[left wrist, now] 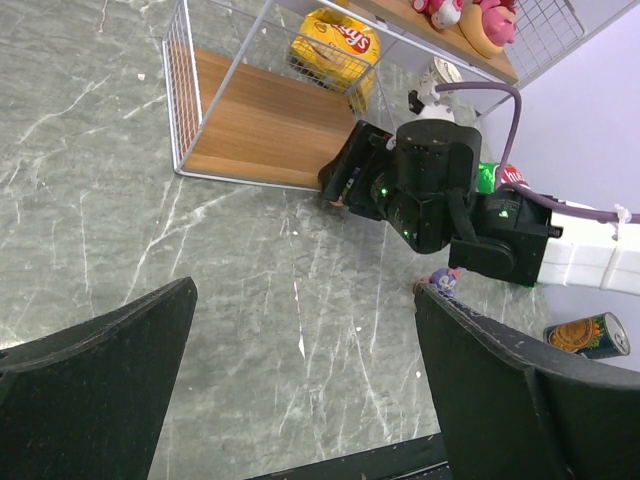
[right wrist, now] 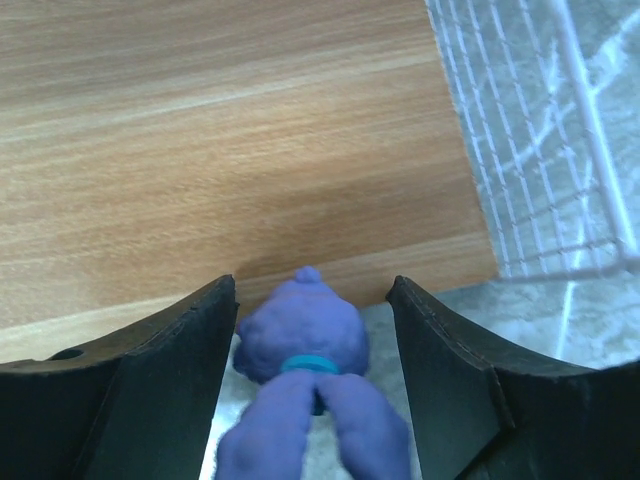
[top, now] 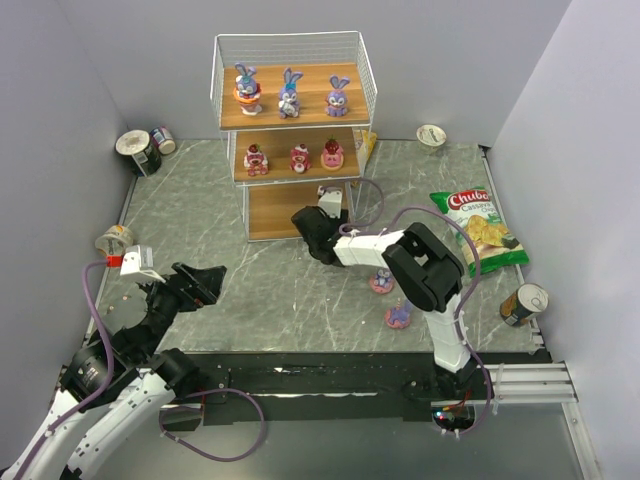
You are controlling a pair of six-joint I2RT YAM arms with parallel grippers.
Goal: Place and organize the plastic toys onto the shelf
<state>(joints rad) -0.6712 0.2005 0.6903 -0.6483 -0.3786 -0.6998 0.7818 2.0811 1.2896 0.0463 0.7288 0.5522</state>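
The shelf [top: 290, 38] stands at the back centre. Three purple-blue bunnies [top: 290, 93] stand on its top board and three pink-red figures [top: 300, 158] on the middle board. The bottom board [top: 280, 205] is bare. My right gripper [top: 308, 228] is at that board's front right edge, closing on a purple bunny [right wrist: 300, 335], ears toward the wrist. The bunny rests on the table just in front of the board [right wrist: 250, 150]. Two more toys [top: 381, 282] [top: 399, 317] stand on the table beside the right arm. My left gripper [top: 208, 280] is open and empty over bare table [left wrist: 305, 300].
A green-red chip bag [top: 480, 228] and a can [top: 524, 303] lie at the right. Cans [top: 140, 152] stand at the back left, a cup [top: 115, 240] at the left, a bowl [top: 431, 134] at the back right. A yellow bag [left wrist: 335, 40] sits behind the shelf.
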